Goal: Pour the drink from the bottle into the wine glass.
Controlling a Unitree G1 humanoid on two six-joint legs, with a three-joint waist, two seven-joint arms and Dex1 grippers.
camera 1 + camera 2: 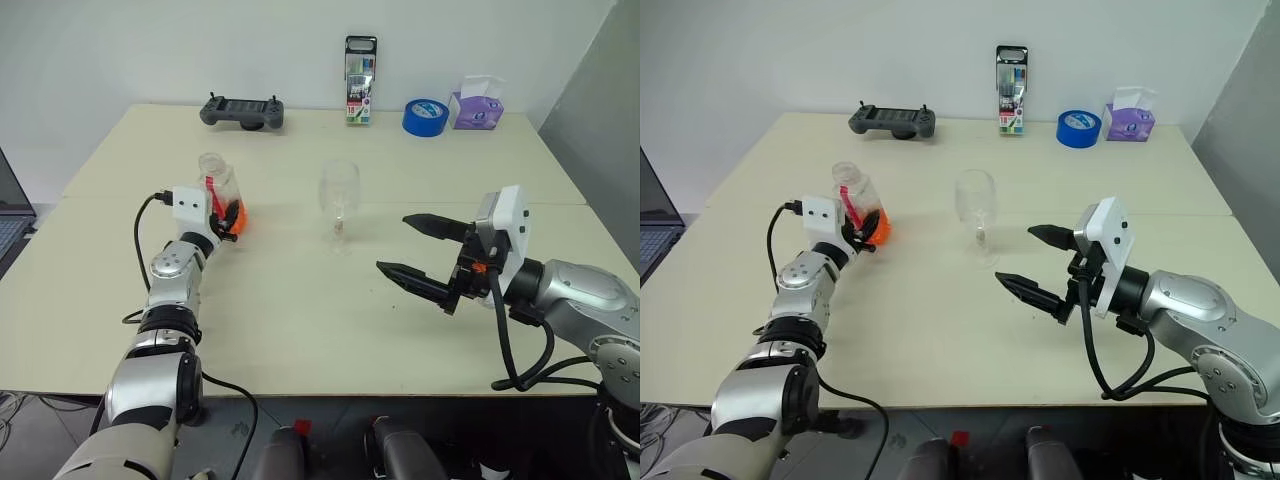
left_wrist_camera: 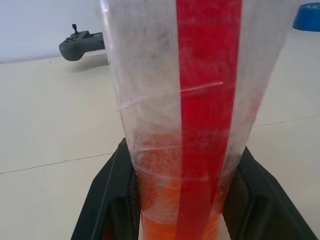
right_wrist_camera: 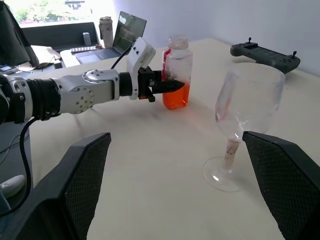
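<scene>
Bottle (image 3: 176,78), red label strip (image 2: 207,100), writing seemingly none

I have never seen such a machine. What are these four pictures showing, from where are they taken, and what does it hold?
This is a humanoid robot with two arms, each ending in a two-fingered gripper. Two pictures come from cameras on its head, looking down over a table; the other two come from cameras on its wrists. The left gripper is shut on a bottle with no cap on, holding an orange-red drink at its bottom. The right gripper is open and empty, near a wine glass. Along the far edge lie a controller, a pack of pens, a tape roll and a tissue box.
</scene>
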